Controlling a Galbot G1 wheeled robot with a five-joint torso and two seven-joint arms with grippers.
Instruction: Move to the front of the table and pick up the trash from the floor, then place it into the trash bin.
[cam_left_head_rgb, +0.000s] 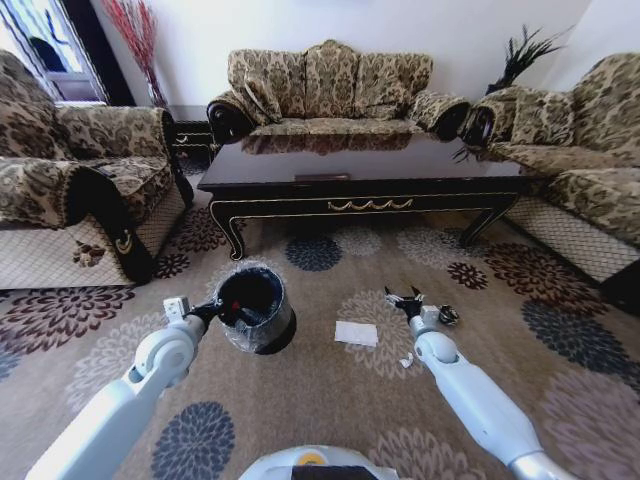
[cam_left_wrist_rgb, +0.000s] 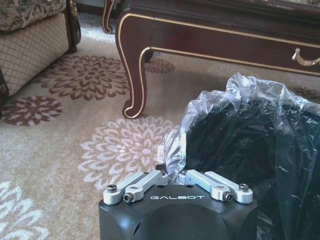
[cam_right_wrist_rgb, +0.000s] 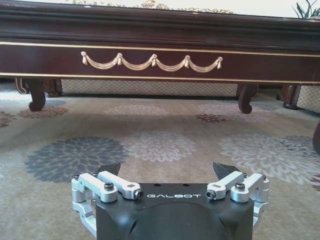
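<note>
left claw (cam_left_wrist_rgb: 170, 172) grips trash bin (cam_left_head_rgb: 255, 310) rim; right claw (cam_right_wrist_rgb: 170, 172) spread, empty

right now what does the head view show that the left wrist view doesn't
Only the head view has the white paper square on the floor, the small dark wrapper beside the right gripper, which is open, and the long sofa behind the table. Only the left wrist view gives a close look at the liner and a curved table leg. Both share the table, the patterned floor, the trash bin and the left gripper shut on its rim.
</note>
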